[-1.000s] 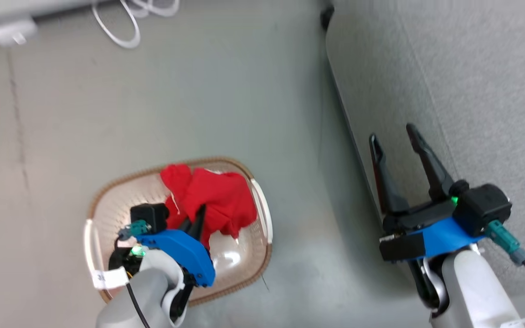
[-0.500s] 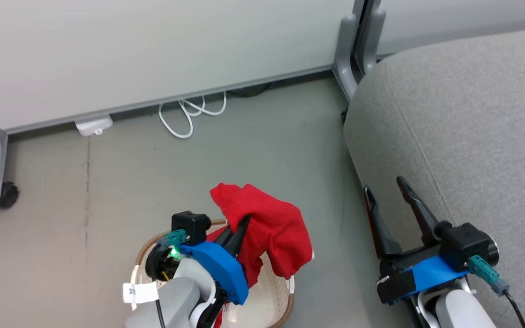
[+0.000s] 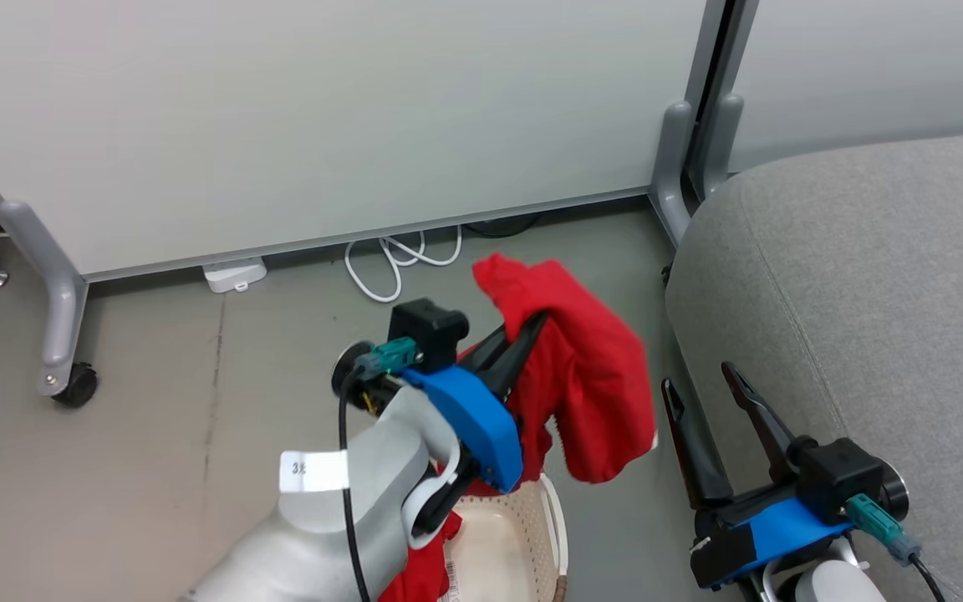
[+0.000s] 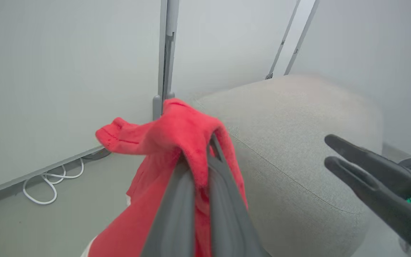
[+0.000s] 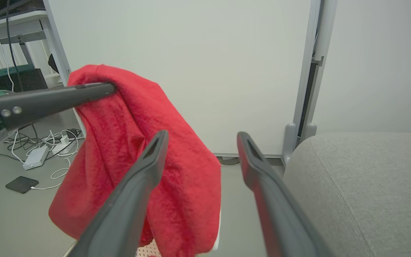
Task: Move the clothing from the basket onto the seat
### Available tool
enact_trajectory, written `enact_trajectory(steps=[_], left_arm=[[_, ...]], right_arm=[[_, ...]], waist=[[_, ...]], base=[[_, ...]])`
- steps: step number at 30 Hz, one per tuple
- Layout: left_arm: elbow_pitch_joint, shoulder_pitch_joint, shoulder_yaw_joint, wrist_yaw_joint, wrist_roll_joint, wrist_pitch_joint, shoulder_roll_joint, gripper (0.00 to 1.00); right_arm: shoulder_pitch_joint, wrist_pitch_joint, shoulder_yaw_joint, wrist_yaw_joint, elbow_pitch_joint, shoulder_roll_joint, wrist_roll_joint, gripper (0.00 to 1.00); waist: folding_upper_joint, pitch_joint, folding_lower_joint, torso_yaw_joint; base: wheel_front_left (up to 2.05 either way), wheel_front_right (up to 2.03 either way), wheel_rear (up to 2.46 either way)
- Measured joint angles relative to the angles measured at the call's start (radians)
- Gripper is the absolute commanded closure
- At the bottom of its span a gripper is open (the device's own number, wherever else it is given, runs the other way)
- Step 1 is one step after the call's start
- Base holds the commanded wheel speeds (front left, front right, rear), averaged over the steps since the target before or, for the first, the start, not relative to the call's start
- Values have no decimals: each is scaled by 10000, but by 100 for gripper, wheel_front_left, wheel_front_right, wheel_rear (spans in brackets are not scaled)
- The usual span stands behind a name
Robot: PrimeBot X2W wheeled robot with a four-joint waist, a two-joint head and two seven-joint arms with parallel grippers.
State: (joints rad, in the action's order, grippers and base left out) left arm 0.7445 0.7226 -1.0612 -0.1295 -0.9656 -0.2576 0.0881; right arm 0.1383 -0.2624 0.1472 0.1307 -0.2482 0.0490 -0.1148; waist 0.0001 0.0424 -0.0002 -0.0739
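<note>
Head view: left tool [image 3: 536, 324] is pinched tight on a red garment [image 3: 594, 393]. Fabric is bunched at its tips and hangs below and right of them, clear of the basket [image 3: 559, 522], which sits low behind the tool. More red clothing [image 3: 425, 577] lies at the basket, further back under the wrist. The seat [image 3: 866, 276] is off to the tool's right, not yet under the load. Right tool [image 3: 697, 378] is spread wide and empty, just beside the seat's edge and near the hanging hem. Left wrist view: fingers nearly together w/ cloth draped over both, seat ahead and right of the tips, right tool's tips further right. Right wrist view: own fingers wide apart w/ nothing btwn them, garment ahead-left, seat ahead-right. Step, as I read it: carry phase, one garment mid-air btwn basket & seat. Next move prob needs the right tool to move in and close on the hanging cloth, then the left tool to open. The hem hangs low, so enough height is req'd to clear the seat's side.
</note>
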Motion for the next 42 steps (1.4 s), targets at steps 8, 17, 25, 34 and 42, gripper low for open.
enact_trajectory(steps=[8, 17, 25, 34, 42], left_arm=[[215, 1116, -514, 0, 121, -12, -201, 100], [274, 1724, -997, 0, -151, -6, -328, 100], [489, 1860, -1256, 0, -309, -10, -359, 100], [520, 1862, -1388, 0, -481, -27, -368, 100], [560, 1916, -1461, 0, -541, -38, -372, 100]], right_arm=[[-55, 50, 140, 0, -81, 0, 27, 0], [-150, 117, 270, 0, -138, 0, 56, 0], [-153, 165, 297, 0, -134, 0, 100, 0], [60, 759, 940, 0, -322, 0, 88, 0], [1317, 1220, 2029, 0, -1285, -2, -211, 0]], waist=[[0, -234, 1, 187], [0, -436, 1, 169], [0, -418, 2, 110], [0, -283, 2, 66], [0, -146, 2, 49]], base=[[0, 0, 0], [0, 0, 0], [0, 0, 0], [0, 0, 0], [0, 0, 0]])
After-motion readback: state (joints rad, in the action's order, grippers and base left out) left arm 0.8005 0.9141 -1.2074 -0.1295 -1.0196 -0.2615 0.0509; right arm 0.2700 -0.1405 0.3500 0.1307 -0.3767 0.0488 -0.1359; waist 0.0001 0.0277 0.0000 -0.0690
